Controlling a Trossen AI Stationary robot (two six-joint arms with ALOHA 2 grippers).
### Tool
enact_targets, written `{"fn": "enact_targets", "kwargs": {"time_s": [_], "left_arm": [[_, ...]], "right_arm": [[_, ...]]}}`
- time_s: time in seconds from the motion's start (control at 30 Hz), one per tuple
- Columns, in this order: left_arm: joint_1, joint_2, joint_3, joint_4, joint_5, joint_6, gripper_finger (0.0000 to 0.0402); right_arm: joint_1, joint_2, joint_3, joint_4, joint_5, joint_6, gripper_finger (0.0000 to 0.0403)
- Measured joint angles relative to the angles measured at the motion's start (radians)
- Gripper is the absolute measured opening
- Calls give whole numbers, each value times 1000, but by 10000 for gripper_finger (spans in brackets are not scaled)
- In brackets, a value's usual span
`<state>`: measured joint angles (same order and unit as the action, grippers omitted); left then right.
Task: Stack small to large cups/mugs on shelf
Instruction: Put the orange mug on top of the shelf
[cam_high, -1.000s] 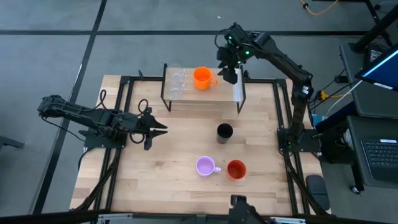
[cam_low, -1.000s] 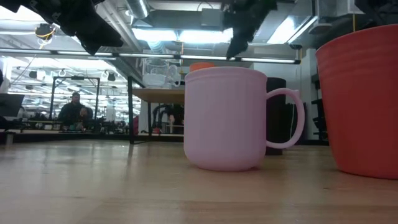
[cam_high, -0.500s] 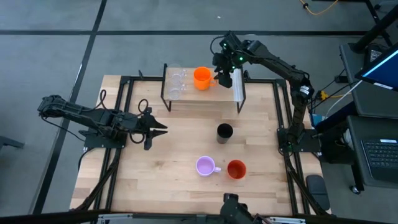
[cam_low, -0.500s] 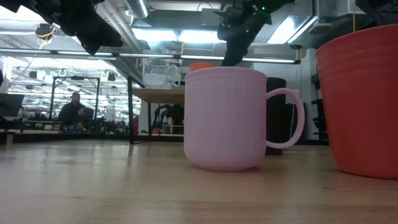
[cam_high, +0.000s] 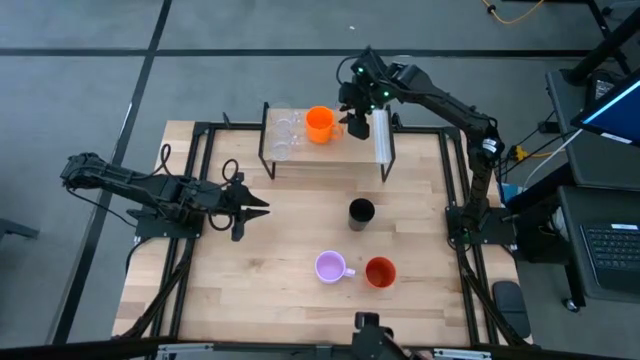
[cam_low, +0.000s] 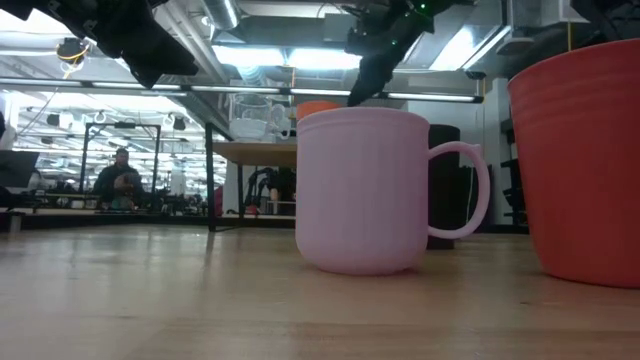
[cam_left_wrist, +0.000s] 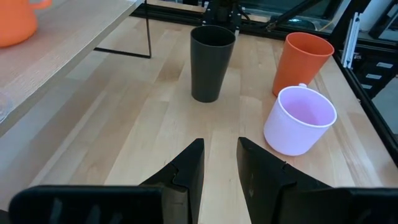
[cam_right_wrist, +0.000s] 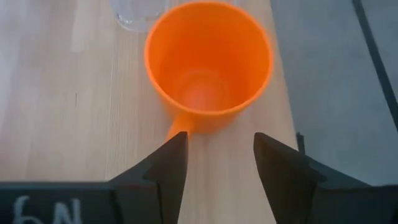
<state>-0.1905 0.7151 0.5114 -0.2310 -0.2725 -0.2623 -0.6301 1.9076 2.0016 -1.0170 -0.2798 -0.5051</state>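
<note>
We see glass cups (cam_high: 283, 136) and orange mug (cam_high: 319, 124) on shelf (cam_high: 330, 158); black cup (cam_high: 361, 212), lilac mug (cam_high: 330, 267), red-orange cup (cam_high: 380, 272) remain off shelf. Right gripper (cam_right_wrist: 217, 163) spread, empty, beside orange mug handle.

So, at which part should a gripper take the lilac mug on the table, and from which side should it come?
Best by the rim, from above. The lilac mug stands upright with its mouth open. Its handle points at the red-orange cup close beside it, so that side looks cramped. One finger inside and one outside the wall opposite the handle should fit, probably.
</note>
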Motion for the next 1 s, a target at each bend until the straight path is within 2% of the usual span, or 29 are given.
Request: {"fn": "enact_targets", "kwargs": {"time_s": [0.43, 0.53, 1.0], "left_arm": [[0, 0, 0, 0, 0, 1, 89], [0, 0, 0, 0, 0, 2, 89], [0, 0, 0, 0, 0, 2, 89]], "right_arm": [[81, 0, 34, -144, -39, -10, 185], [96, 0, 34, -161, -79, -49, 185], [102, 5, -70, -30, -71, -57, 185]]}}
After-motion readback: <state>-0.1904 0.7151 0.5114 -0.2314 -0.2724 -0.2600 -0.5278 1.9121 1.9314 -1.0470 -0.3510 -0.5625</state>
